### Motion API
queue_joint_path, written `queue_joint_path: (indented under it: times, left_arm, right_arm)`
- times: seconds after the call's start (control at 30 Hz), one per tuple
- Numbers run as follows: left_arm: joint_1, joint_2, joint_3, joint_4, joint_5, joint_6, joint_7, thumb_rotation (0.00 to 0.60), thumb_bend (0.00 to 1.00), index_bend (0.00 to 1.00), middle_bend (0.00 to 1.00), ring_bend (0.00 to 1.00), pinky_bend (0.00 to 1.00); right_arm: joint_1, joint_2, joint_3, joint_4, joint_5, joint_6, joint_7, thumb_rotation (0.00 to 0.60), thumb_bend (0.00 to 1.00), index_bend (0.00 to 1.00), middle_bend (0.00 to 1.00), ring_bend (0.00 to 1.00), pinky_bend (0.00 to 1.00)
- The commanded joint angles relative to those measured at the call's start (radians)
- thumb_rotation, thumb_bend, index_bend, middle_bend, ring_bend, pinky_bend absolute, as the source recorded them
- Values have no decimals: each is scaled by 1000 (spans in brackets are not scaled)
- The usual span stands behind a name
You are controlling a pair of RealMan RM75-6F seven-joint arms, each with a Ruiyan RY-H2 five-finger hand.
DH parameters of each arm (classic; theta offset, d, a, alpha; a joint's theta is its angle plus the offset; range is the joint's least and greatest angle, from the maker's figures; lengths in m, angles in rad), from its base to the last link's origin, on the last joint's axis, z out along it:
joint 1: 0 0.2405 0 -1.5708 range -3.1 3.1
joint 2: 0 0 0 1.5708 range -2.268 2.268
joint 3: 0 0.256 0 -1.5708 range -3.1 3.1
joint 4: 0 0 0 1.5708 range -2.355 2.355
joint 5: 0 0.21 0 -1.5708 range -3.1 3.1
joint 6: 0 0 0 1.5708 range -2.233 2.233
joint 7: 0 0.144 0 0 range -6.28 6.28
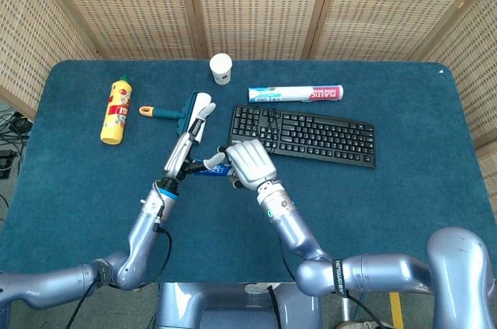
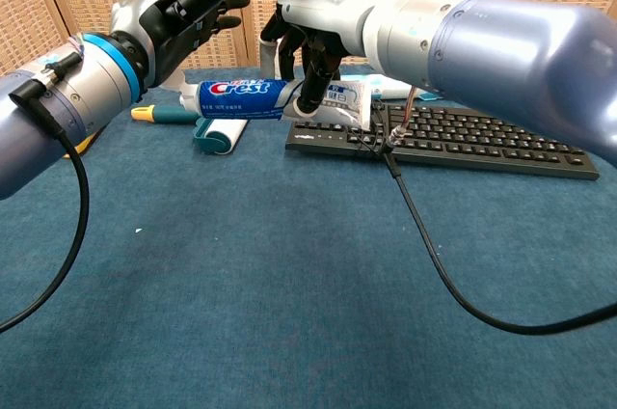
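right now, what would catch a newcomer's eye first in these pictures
The two silver arms meeting over the middle of the blue table: the right hand holds a Crest toothpaste tube level in the air, cap end toward the left hand, which hovers beside it with fingers spread. Behind them lie a black keyboard, a lint roller and a yellow bottle at the far left.

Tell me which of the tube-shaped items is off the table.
The Crest toothpaste tube, held in the air by the right hand; the yellow bottle and pink-ended roll lie on the table.
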Motion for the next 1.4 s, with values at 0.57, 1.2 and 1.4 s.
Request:
queue_joint_path:
  times: [0.57, 1.2, 1.4]
  left_arm:
    - [15, -5, 20, 23, -3, 3, -7, 234, 0, 0, 0, 0, 0]
    - [25, -32, 14, 69, -3, -13, -119, 235, 0, 0, 0, 0, 0]
    - [29, -34, 12, 76, 11, -12, -158, 234, 0, 0, 0, 0, 0]
  right_arm:
    - [7, 25, -4, -12, 16, 24, 1, 600, 746, 706, 699, 590, 647]
    - [8, 62, 11, -52, 24, 25, 40, 600, 746, 706, 700, 591, 647]
    - [3, 74, 14, -63, 24, 19, 62, 600, 746, 706, 700, 591, 647]
